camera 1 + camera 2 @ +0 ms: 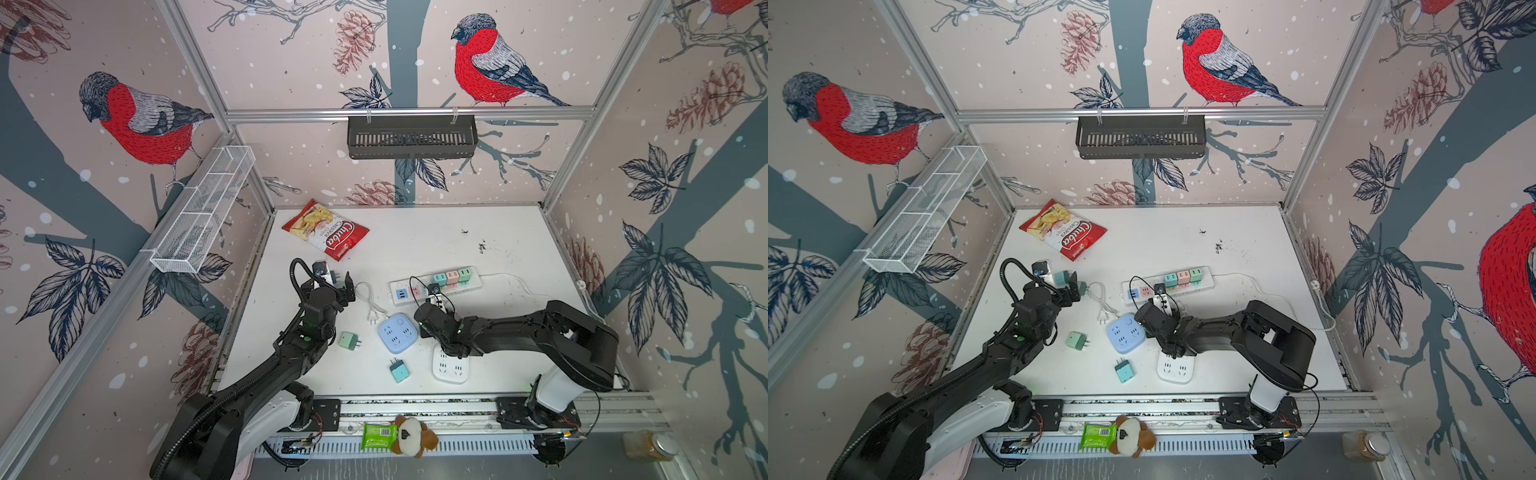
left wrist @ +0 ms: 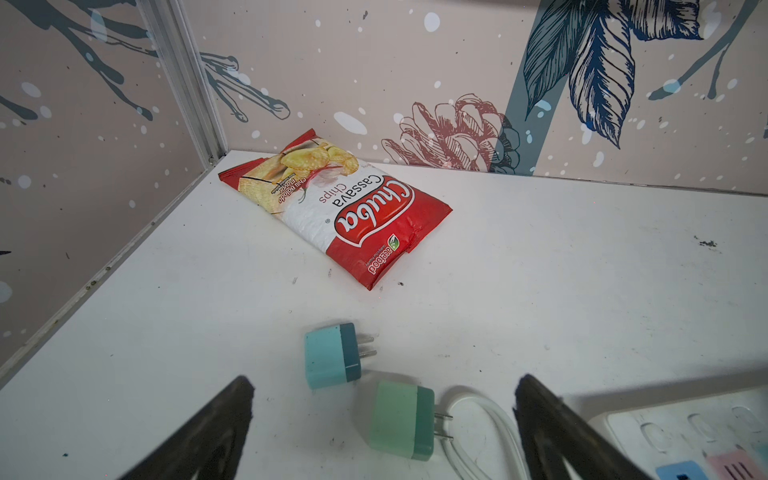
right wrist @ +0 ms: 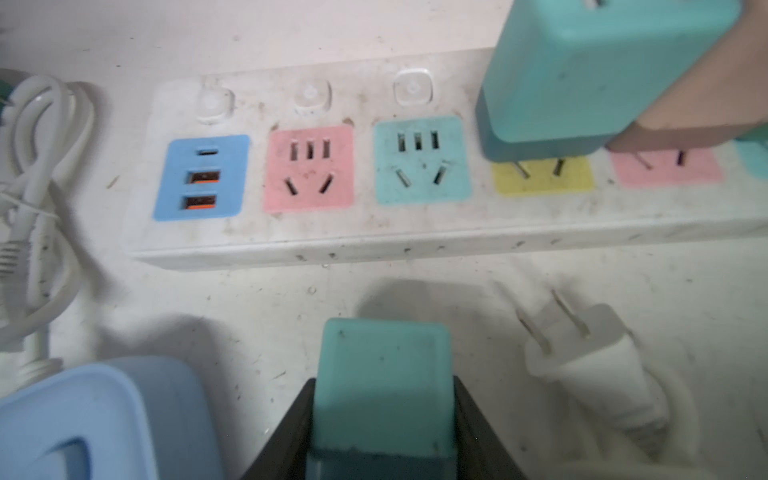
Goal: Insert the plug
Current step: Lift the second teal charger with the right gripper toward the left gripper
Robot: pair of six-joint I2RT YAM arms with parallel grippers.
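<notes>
Plug, held: teal cube-shaped plastic plug (image 3: 382, 365) with a darker base, clamped between the right fingers (image 3: 282, 436), which press on its two sides; it sits short of the long white power strip (image 3: 374, 245), apart from it and facing the free pink socket (image 3: 309, 168) and free teal socket (image 3: 422, 160). Beside those, the blue USB panel (image 3: 201, 176) lies at the strip's end, and the yellow socket (image 3: 542, 180) carries a second teal adapter (image 3: 582, 83). Left fingers (image 2: 216, 432): spread wide, holding nothing, above a light green square plug (image 2: 401, 419) and a turquoise square plug (image 2: 330, 355), both lying on their sides on the white tabletop (image 1: 498, 249) just beside each other. Other items: looped white cord (image 2: 478, 415) next to the green plug; white two-pin cable plug (image 3: 582, 353) beside the held plug; pale blue rounded socket block (image 1: 397, 332) near the right arm; white square socket block (image 1: 451, 365), partly under that arm; red cassava chips bag (image 2: 353, 208) flat near the back corner.
</notes>
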